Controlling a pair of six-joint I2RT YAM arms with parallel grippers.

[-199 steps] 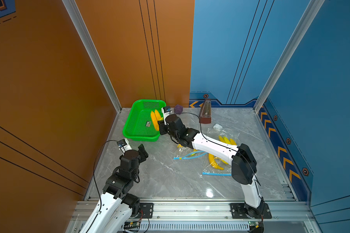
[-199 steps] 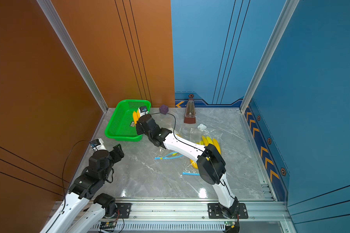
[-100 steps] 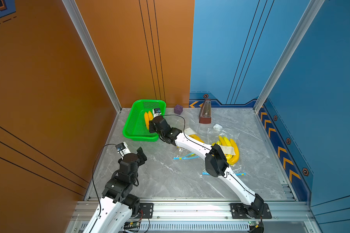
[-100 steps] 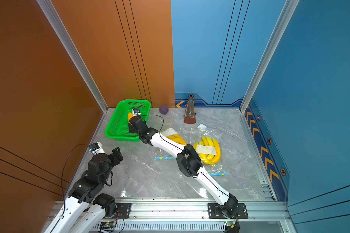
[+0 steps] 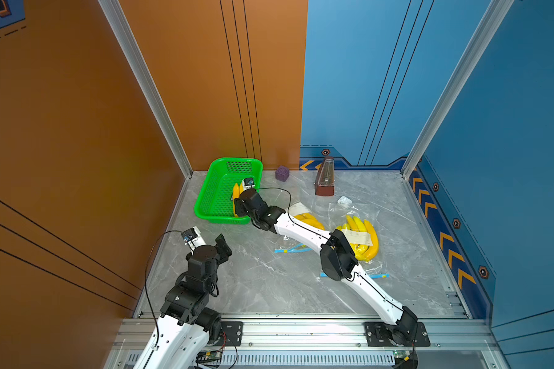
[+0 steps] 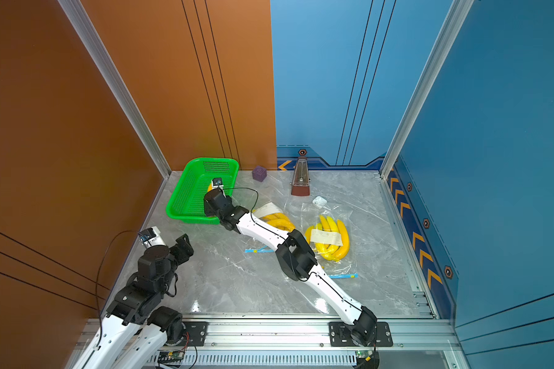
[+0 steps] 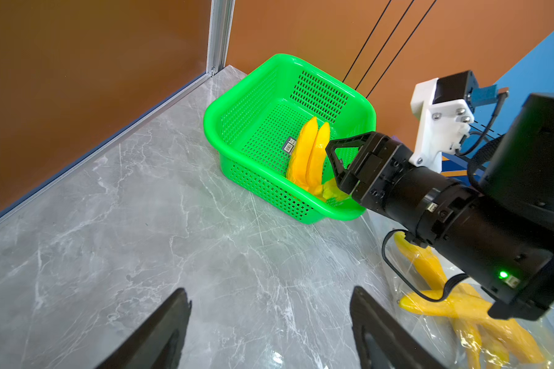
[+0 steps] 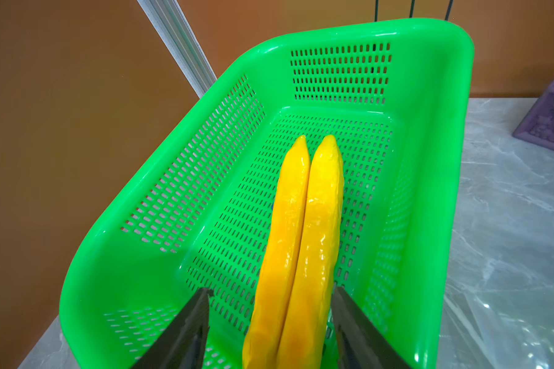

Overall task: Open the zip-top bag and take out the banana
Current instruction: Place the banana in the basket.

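A yellow banana bunch (image 8: 301, 230) lies in the green basket (image 8: 429, 191), also seen in a top view (image 5: 235, 191) and in the left wrist view (image 7: 307, 156). My right gripper (image 8: 271, 290) stands open astride its stem end; one finger is clear of it and the other close beside it. A clear zip-top bag (image 5: 349, 207) with a blue zip strip lies on the floor with another banana bunch (image 5: 363, 238) inside. A second bag of bananas (image 5: 306, 219) lies partly under my right arm. My left gripper (image 7: 268, 290) hangs open over bare floor with nothing between its fingers.
A purple cube (image 5: 282, 173), a brown metronome (image 5: 325, 177) and a small white object (image 5: 344, 200) stand near the back wall. The basket (image 5: 215, 191) sits in the back left corner against the orange wall. Grey marble floor lies between the two arms.
My right arm has reached further left and lowered the banana bunch into the basket, and its jaws have spread off the bunch. The left arm has barely moved.
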